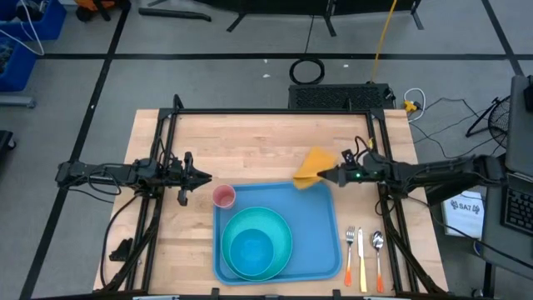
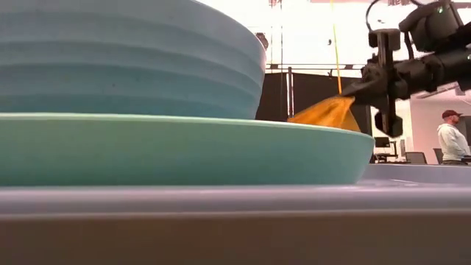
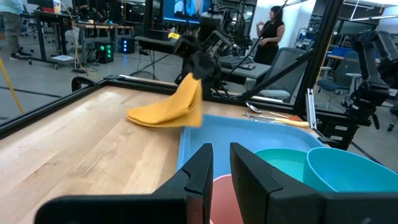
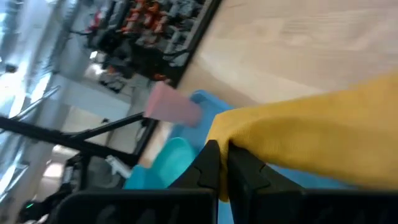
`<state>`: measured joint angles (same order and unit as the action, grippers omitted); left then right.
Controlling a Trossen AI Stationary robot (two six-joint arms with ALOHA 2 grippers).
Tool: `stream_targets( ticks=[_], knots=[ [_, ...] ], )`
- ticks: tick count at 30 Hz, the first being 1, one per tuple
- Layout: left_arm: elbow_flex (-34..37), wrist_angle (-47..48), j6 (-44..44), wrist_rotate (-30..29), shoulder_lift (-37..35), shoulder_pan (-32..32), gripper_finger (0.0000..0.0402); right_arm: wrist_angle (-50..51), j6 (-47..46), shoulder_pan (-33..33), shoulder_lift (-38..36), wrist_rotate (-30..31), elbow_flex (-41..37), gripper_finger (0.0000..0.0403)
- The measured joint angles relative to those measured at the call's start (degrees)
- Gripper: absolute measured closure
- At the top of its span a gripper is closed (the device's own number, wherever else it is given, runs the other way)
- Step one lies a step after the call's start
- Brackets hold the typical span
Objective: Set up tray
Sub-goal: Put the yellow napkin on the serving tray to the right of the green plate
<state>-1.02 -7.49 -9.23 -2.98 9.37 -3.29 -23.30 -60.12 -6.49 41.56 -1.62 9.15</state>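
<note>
Blue plastic, the tray lies flat on the wooden table, below and toward the left arm from the right gripper. That gripper's fingers are pinched tight on the yellow-orange napkin, holding it lifted by one corner so the cloth droops over the tray's far corner, partly above the bare wood; the low view shows the napkin hanging clear in the air from the claw. On the tray, nearer the front edge than the claw, a turquoise plate carries a blue bowl. In the tray's far left corner stands a pink cup, well apart from the right claw and close to the left gripper, which hovers beside it with its fingers slightly parted and holding nothing. Beyond the tray's right rim, under the right arm, a fork, knife and spoon lie side by side on the wood.
</note>
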Motion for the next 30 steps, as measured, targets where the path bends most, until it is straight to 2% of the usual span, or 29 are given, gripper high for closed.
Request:
stream_targets(
  ticks=[3, 10, 21, 30],
  knots=[
    [0.00, 0.00, 0.00, 0.00, 0.00, -0.02, 0.0344, -0.03, 0.10, 2.82, 0.47, 0.53, 2.31, 0.0402],
    [0.00, -0.02, 0.01, 0.00, 0.00, 0.00, 0.0344, 2.63, -1.40, 12.38, 3.64, 6.43, 6.31, 0.0402],
    [0.00, -0.02, 0.00, 0.00, 0.00, 0.00, 0.0344, 2.56, -11.50, 27.35, 15.39, 13.61, 10.06, 0.0403],
    [0.00, 0.00, 0.00, 0.00, 0.00, 0.00, 0.0344, 2.62, -20.31, 36.93, 24.75, 17.64, 13.52, 0.0403]
  ],
)
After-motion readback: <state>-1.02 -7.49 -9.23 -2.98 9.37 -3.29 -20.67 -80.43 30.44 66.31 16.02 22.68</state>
